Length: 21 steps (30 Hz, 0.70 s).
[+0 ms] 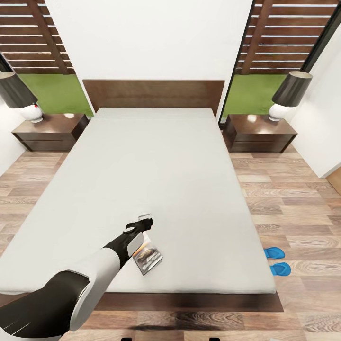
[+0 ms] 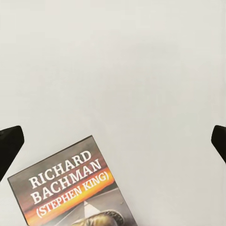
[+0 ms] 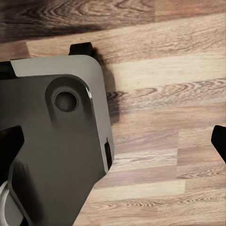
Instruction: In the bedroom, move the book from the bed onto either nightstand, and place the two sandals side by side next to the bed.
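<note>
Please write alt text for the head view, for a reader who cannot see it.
The robot's left gripper reaches over the large grey bed, just above a small dark book lying near the foot edge. Two blue sandals sit side by side on the wood floor right of the bed. A dark nightstand with a lamp flanks each side of the headboard.

Bright, even light; soft shadows, slightly blurred renders, wide-angle bending at edges.

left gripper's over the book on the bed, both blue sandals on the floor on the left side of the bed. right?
Wrong side. In the head view the two sandals lie on the floor at the bed's right side, near its foot. The left gripper over the book on the bed is correct.
</note>
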Tool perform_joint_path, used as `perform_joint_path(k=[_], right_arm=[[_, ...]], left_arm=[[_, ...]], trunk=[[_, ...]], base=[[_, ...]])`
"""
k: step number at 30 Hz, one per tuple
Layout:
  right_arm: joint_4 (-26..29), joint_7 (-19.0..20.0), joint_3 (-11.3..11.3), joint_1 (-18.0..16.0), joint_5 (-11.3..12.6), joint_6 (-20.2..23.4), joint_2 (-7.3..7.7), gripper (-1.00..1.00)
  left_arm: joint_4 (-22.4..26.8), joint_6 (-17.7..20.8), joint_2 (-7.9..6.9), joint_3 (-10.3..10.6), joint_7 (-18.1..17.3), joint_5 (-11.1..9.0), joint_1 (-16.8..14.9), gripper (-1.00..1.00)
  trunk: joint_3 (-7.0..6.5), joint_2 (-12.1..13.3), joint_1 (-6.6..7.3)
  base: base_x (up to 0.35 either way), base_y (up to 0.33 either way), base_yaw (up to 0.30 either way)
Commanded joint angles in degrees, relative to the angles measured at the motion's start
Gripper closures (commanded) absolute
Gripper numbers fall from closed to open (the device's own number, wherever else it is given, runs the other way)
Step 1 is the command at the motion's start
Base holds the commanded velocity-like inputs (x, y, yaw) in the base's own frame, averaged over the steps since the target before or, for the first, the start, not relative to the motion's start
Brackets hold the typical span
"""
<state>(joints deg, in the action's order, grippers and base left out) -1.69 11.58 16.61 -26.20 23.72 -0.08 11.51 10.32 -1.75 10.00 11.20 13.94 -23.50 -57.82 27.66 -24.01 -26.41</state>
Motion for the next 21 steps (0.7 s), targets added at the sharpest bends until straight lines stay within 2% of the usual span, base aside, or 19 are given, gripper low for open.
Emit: perform_joint_path(k=[1,21], right_arm=[[-0.15,0.32,0.44,-0.08,0.62,-0.01,0.00,-1.00],[-0.15,0.29,0.44,-0.08,0.61,-0.01,0.00,-1.00]], left_arm=[[-0.04,-0.18,0.00,0.49,0.30,-0.59,-0.05,-1.00],[-0.04,-0.15,0.00,0.49,0.30,-0.67,-0.03,-1.00]], trunk=[[0.26,-0.51,-0.25],[3.85,-8.53,-4.64]], base=[[0.001,0.000,0.000],[0.000,0.000,0.000]])
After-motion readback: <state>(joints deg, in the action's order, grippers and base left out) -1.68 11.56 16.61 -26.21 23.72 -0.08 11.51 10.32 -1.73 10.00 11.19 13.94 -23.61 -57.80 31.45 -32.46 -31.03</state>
